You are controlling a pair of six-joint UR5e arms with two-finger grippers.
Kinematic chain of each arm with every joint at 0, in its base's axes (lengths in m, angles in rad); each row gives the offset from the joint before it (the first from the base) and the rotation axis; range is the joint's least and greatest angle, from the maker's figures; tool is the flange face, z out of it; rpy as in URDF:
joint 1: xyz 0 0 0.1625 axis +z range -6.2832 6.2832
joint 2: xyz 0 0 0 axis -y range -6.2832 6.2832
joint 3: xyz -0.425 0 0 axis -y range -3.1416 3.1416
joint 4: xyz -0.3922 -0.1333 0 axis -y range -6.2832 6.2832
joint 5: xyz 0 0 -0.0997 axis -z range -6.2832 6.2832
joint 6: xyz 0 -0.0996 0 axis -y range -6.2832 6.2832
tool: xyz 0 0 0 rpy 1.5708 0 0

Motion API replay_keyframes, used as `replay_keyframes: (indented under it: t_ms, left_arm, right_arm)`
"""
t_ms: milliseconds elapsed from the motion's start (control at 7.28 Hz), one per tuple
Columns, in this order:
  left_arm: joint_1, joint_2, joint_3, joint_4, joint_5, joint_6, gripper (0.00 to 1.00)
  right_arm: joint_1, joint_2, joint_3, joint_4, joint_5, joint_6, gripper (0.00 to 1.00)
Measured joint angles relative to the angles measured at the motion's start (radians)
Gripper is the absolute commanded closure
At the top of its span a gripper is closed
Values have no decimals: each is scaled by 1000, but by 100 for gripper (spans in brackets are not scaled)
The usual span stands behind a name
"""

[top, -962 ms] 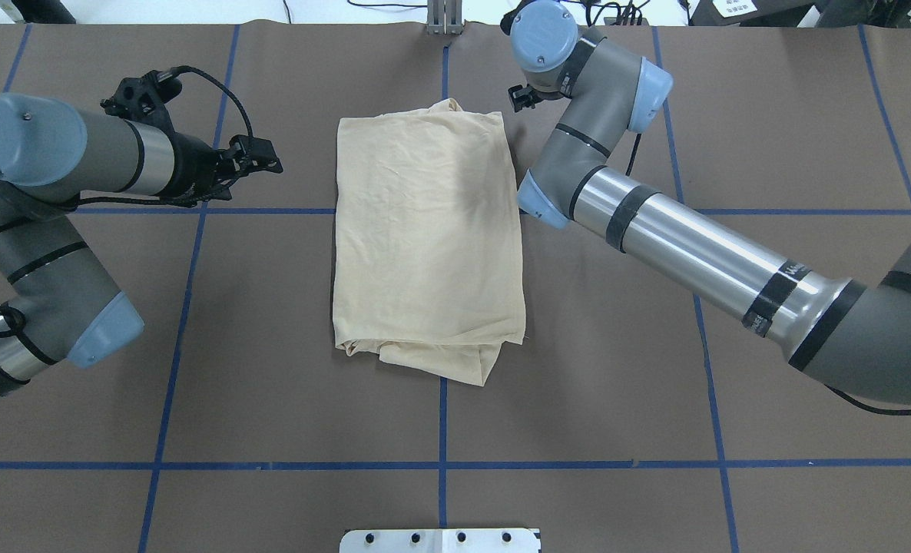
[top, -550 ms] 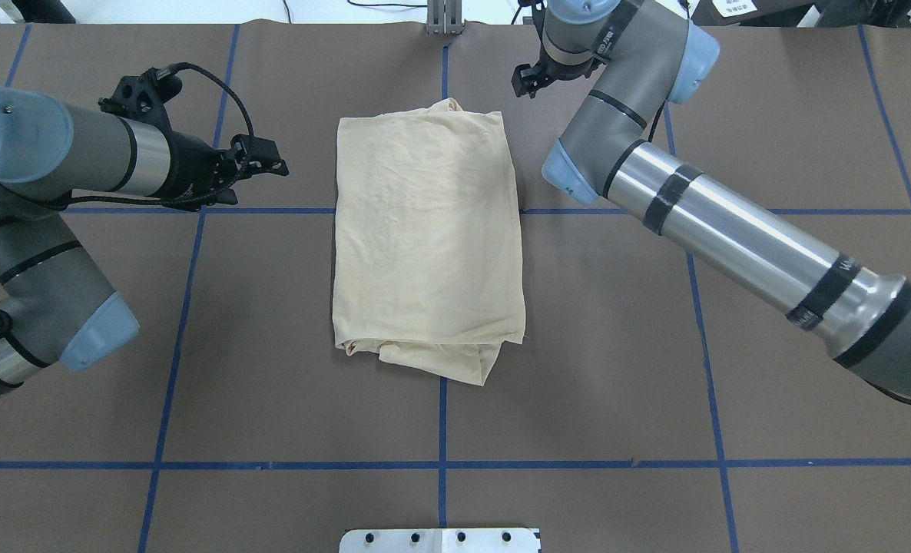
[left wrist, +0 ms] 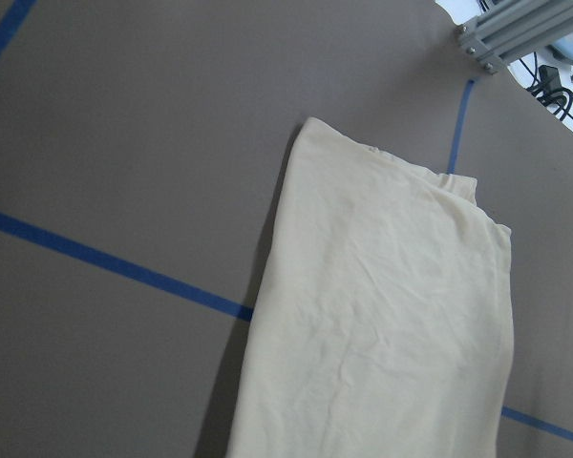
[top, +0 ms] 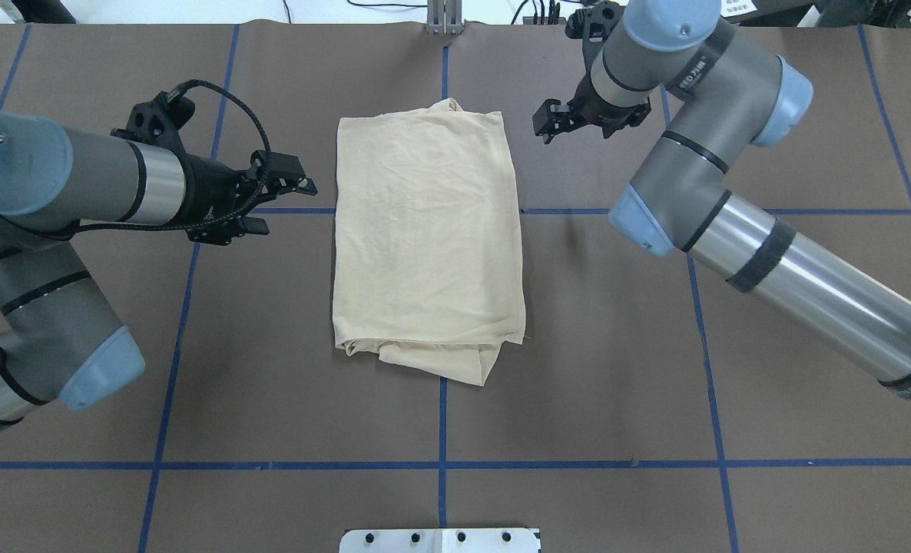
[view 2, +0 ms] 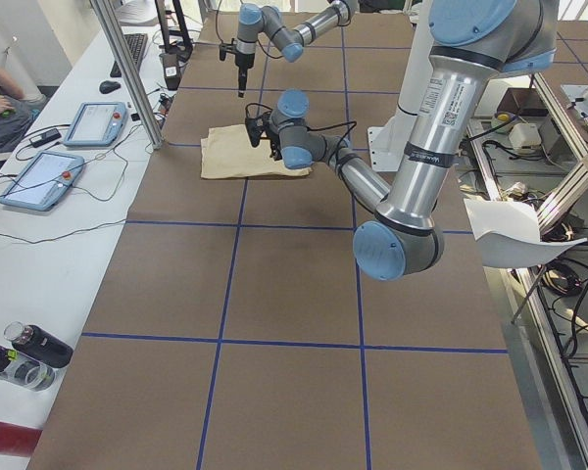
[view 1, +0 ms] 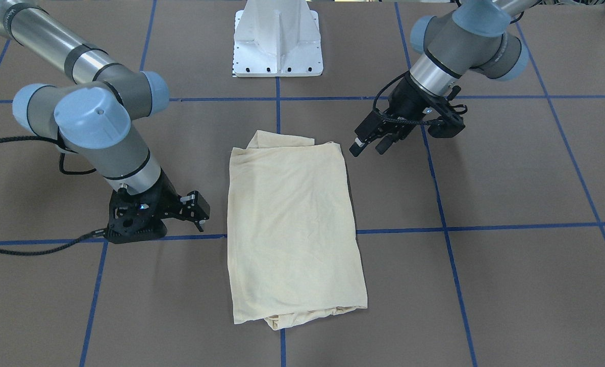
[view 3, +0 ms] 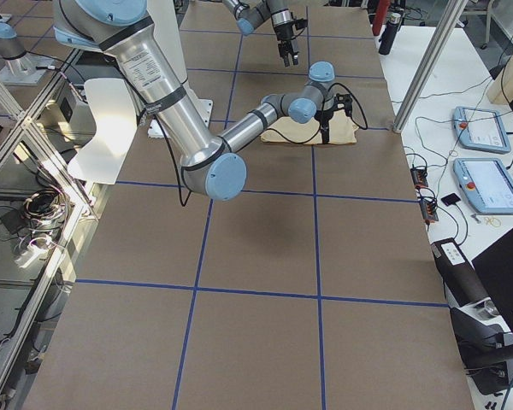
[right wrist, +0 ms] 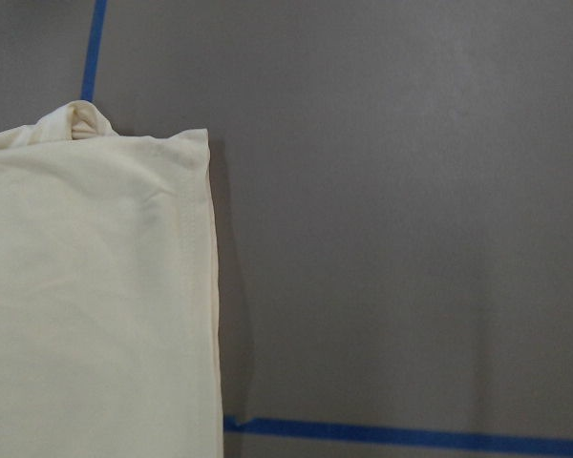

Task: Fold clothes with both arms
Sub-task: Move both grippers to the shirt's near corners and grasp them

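Right end effector [top: 551, 124] has drawn back from the folded cream-yellow thin-fabric T-shirt [top: 428, 230] lying on the brown counter [top: 617, 346].
Left end effector [view 1: 369, 147] hovers beside it, fingers parted and empty; the right one's gap I cannot tell.

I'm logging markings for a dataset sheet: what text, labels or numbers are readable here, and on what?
Nothing reads with certainty.
Right arm: white lettering on the grey link, too blurred.
Left arm: dark label along the silver tube, too small.
T-shirt: no print or label showing.
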Motion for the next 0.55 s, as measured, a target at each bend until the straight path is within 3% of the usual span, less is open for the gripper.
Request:
replay_keyframes:
  t_ms: [275,550]
  left_arm:
    - [135,34,-3,-38,146,-83,0]
    - [221,32,14,20,218,-104,0]
  right_arm:
    - [-56,-58,127,2,11,210,0]
    - [-92,-91,204,2,10,301,0]
